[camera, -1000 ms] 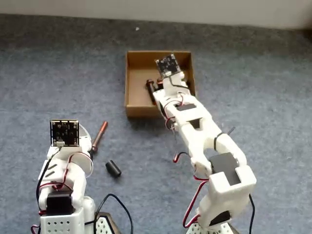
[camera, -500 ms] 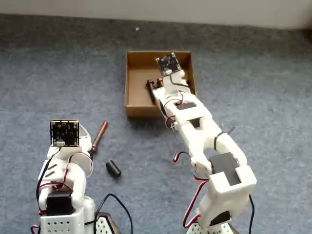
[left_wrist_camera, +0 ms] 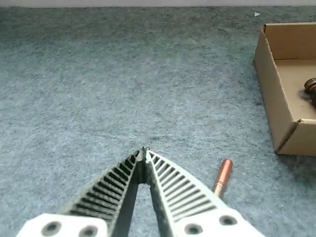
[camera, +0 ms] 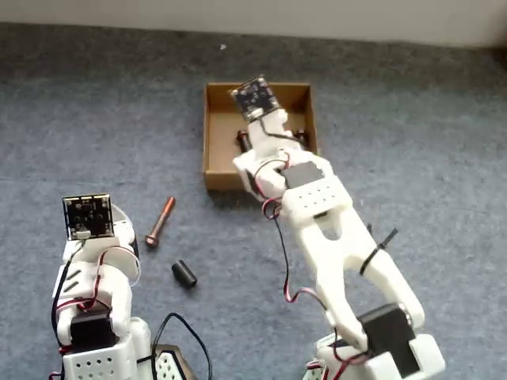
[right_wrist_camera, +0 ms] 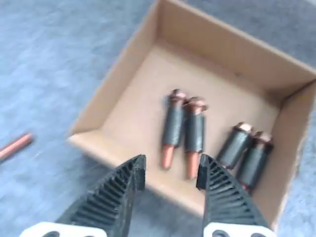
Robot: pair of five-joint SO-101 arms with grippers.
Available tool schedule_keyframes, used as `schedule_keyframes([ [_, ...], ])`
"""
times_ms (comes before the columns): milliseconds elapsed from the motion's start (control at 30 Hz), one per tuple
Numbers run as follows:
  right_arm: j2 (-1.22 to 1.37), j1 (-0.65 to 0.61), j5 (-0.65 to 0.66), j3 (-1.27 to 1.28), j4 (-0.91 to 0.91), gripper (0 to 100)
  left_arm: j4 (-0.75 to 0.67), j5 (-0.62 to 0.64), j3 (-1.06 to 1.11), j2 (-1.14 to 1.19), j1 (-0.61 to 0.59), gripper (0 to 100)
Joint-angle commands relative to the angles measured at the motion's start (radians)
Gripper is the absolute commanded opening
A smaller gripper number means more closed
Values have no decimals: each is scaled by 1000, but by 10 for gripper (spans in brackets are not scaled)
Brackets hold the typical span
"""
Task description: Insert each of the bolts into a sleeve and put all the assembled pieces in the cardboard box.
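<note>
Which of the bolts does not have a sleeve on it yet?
The bare bolt on the carpet, outside the box; the four sleeved bolts lie inside it.

Diffuse light (soft shadow beside cardboard box).

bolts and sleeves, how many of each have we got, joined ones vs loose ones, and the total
bolts in sleeves, lying in the cardboard box: 4
loose bolt: 1
loose sleeve: 1
total: 6
</note>
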Motion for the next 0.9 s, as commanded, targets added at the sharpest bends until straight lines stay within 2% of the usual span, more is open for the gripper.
schedule_keyframes([
  [0,-104,-105,-9,-54,140,159,-2,-2,-61,-5,-65,7],
  [133,-108,-243,-14,-51,239,159,0,44,-71,-5,-139,7],
  [300,-65,-371,-95,-39,265,159,-5,54,-71,-5,-177,7],
  [700,196,-513,-103,-65,263,159,-5,54,-71,-5,-174,7],
  [867,199,-529,-192,-79,263,159,-5,54,-70,-5,-174,7],
])
